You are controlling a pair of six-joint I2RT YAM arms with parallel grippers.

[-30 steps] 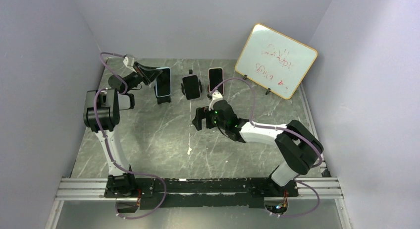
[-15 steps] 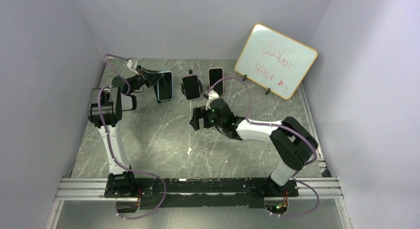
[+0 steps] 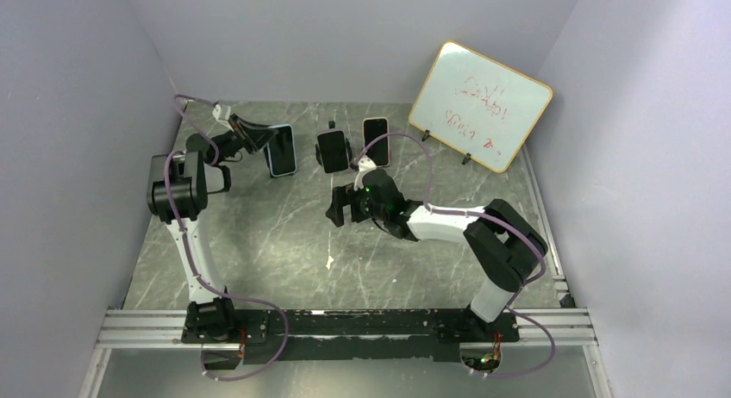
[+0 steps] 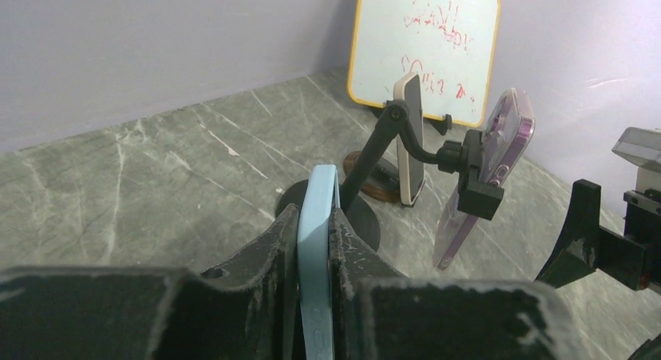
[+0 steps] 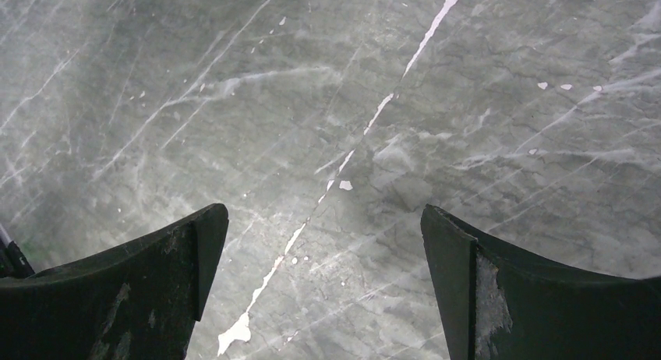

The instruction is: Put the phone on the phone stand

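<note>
The slim light-blue-cased phone is held clenched in the left jaws near the counter's far-left corner — letting go of it on its own black stand is likely called for next; the right jaws are spread, empty.

Along the back, from your left: a phone in the left gripper, a second phone on a stand, a third phone, then the whiteboard.

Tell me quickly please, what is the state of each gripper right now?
Left gripper: closed, holding the light blue phone.
Right gripper: open, holding nothing.
</note>
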